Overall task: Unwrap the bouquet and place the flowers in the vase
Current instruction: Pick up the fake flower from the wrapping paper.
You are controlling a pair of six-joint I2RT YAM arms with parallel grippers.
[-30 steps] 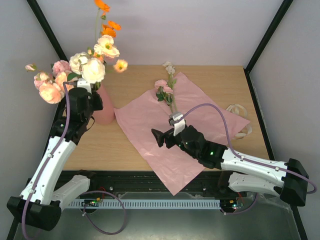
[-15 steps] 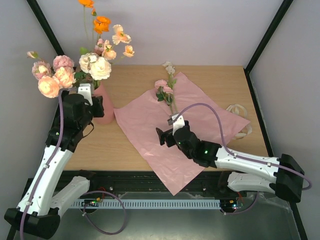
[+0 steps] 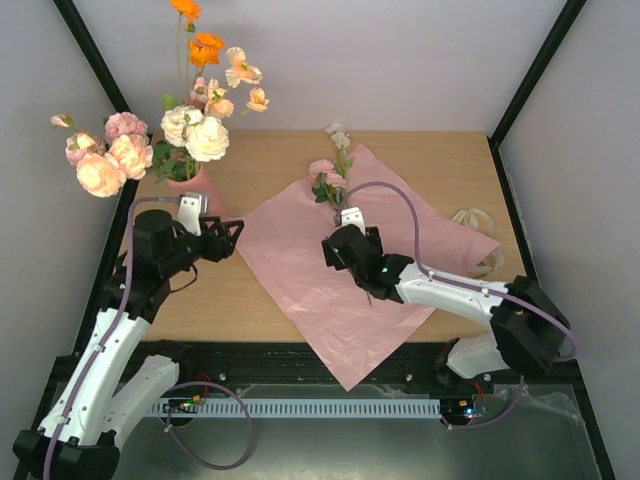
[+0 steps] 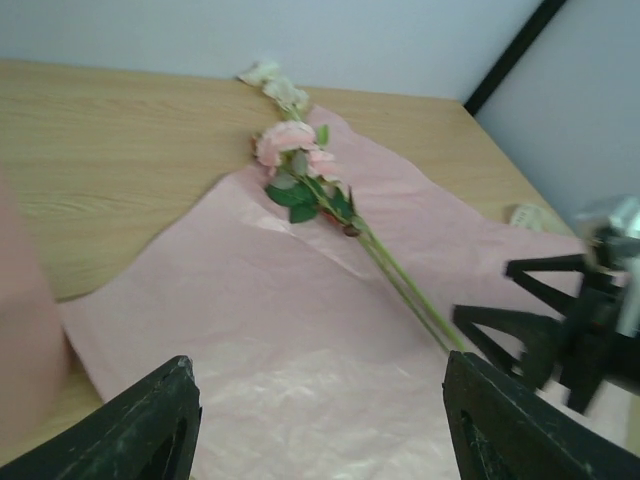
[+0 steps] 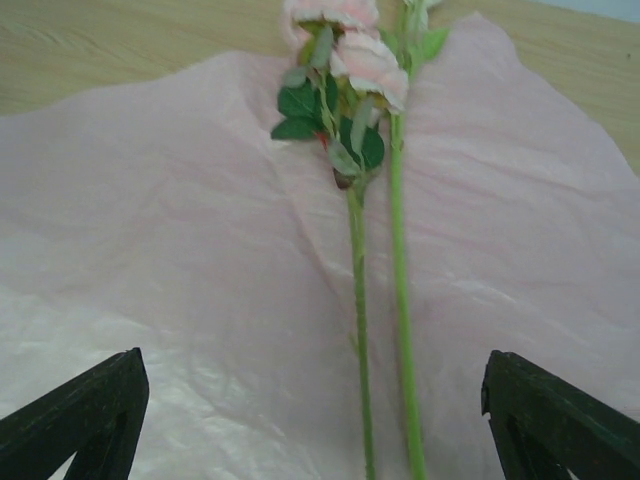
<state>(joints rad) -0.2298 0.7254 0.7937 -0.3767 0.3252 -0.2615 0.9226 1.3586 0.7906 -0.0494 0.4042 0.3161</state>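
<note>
1. One pink vase point(image 3: 185, 184) stands at the back left of the table point(image 3: 265, 160). It's stuffed with the big bunch of flowers point(image 3: 190, 130): pink ones leaning out left, cream in the middle, peach and orange up top. They overlap too much for an exact head count.
2. Two more stems point(image 5: 378, 300) lie flat on the one pink wrapping sheet point(image 3: 300, 280), side by side, pink heads pointing to the back of the table. One has a pale little sprig at its tip.
3. One cream ribbon point(image 3: 482, 245) lies off the sheet's right edge, on bare wood.
4. The right claw point(image 5: 310, 420) is spread wide, gripping nothing. In its own camera the two stems run straight down the middle between its fingers point(image 5: 80, 410), with clear paper on either side of them.
5. The left claw point(image 3: 228, 238) is also spread wide and empty. It sits just in front of the vase, pointing right over the sheet's left corner, well apart from the two loose stems.
</note>
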